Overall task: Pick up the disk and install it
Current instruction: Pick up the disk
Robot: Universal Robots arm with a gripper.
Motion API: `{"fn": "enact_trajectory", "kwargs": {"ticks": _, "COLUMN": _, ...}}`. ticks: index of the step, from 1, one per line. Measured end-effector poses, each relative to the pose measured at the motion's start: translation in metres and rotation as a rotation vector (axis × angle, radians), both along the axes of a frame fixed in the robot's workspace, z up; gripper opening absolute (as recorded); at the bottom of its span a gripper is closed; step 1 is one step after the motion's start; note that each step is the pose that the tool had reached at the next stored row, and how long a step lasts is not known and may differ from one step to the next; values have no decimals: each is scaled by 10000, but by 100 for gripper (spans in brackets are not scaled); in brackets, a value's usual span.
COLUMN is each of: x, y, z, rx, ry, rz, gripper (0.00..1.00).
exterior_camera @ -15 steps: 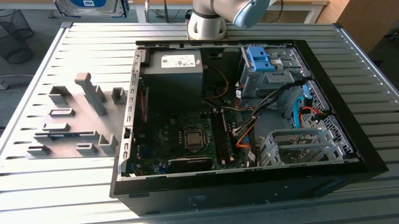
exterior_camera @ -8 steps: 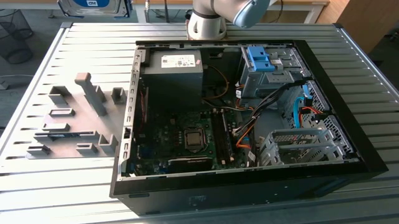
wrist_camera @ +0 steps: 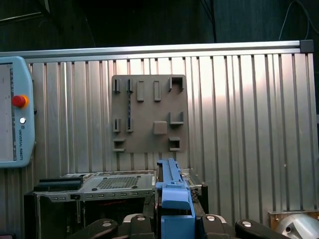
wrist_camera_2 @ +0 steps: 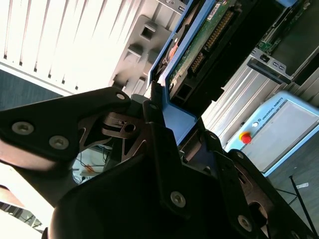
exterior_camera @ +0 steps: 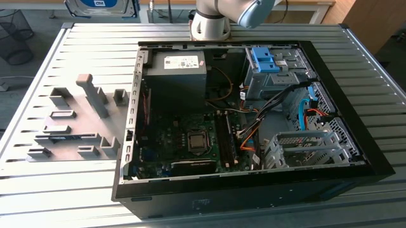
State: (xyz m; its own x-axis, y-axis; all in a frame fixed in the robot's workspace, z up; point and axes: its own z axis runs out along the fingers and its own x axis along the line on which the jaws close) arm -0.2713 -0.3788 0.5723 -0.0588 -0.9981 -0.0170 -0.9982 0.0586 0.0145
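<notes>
In both wrist views my gripper [wrist_camera_2: 167, 112] is shut on the disk [wrist_camera_2: 199, 47]. The second wrist view shows the disk's green circuit-board underside and its blue bracket clamped between the dark fingers [wrist_camera_2: 159, 149]. Edge-on in the first wrist view, the disk [wrist_camera: 172, 191] in its blue frame sticks out from my gripper [wrist_camera: 172, 219], held high above the table. The open computer case [exterior_camera: 247, 114] lies on its side on the slatted metal table [exterior_camera: 76, 190]. The arm's base [exterior_camera: 212, 21] stands at the table's far edge.
Inside the case a drive cage with a blue bracket [exterior_camera: 266, 59] sits at the far right beside the grey power supply [exterior_camera: 178, 71], with cables around it. A grey fixture plate [exterior_camera: 76, 118] lies on the exterior view's left. A teach pendant [wrist_camera: 15, 114] rests off the table edge.
</notes>
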Motion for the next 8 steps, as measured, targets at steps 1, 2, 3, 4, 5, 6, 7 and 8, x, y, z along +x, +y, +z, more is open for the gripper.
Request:
{"fn": "enact_trajectory", "kwargs": {"ticks": 1, "x": 9, "y": 0, "z": 0, "rx": 0, "ry": 0, "rz": 0, "gripper": 36}}
{"fn": "enact_trajectory", "kwargs": {"ticks": 2, "x": 18, "y": 0, "z": 0, "rx": 0, "ry": -1, "rz": 0, "gripper": 36}}
{"fn": "enact_trajectory", "kwargs": {"ticks": 3, "x": 27, "y": 0, "z": 0, "rx": 0, "ry": 0, "rz": -1, "gripper": 36}}
{"fn": "enact_trajectory", "kwargs": {"ticks": 4, "x": 36, "y": 0, "z": 0, "rx": 0, "ry": 0, "rz": 0, "gripper": 36}}
{"fn": "enact_trajectory", "kwargs": {"ticks": 5, "x": 44, "y": 0, "z": 0, "rx": 0, "ry": -1, "rz": 0, "gripper": 36}}
{"fn": "enact_trajectory", "kwargs": {"ticks": 6, "x": 52, "y": 0, "z": 0, "rx": 0, "ry": 0, "rz": 0, "gripper": 36}}
{"fn": "enact_trajectory", "kwargs": {"ticks": 7, "x": 59, "y": 0, "z": 0, "rx": 0, "ry": 0, "rz": 0, "gripper": 36}}
{"fn": "enact_trajectory", "kwargs": {"ticks": 8, "x": 67, "y": 0, "z": 0, "rx": 0, "ry": 0, "rz": 0, "gripper": 36}}
